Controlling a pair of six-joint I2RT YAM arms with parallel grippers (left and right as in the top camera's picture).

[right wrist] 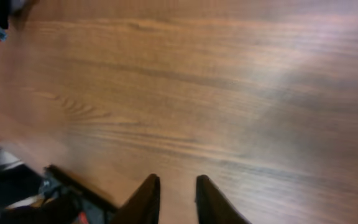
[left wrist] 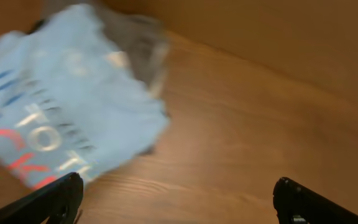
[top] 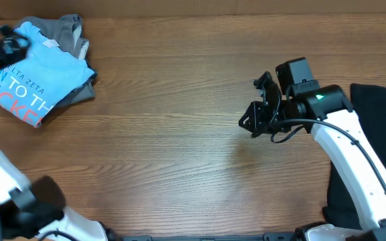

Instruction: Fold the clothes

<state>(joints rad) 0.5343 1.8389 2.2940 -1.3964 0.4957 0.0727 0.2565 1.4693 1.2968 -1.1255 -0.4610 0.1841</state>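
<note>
A folded light blue T-shirt (top: 35,77) with white and pink-red lettering lies at the far left of the table, on top of a grey shirt (top: 72,30). My left gripper (top: 2,47) hovers at the blue shirt's upper left corner. In the left wrist view the blue shirt (left wrist: 61,106) and the grey shirt (left wrist: 145,50) lie ahead of my left gripper (left wrist: 176,199), which is wide open and holds nothing. My right gripper (top: 256,110) is over bare wood right of centre. In the right wrist view, my right gripper (right wrist: 174,196) has its jaws slightly apart, nothing between them.
A black garment (top: 380,127) lies spread at the table's right edge, partly under the right arm. The wooden table (top: 179,147) shows bare wood between the two piles. The left arm's base sits at the bottom left.
</note>
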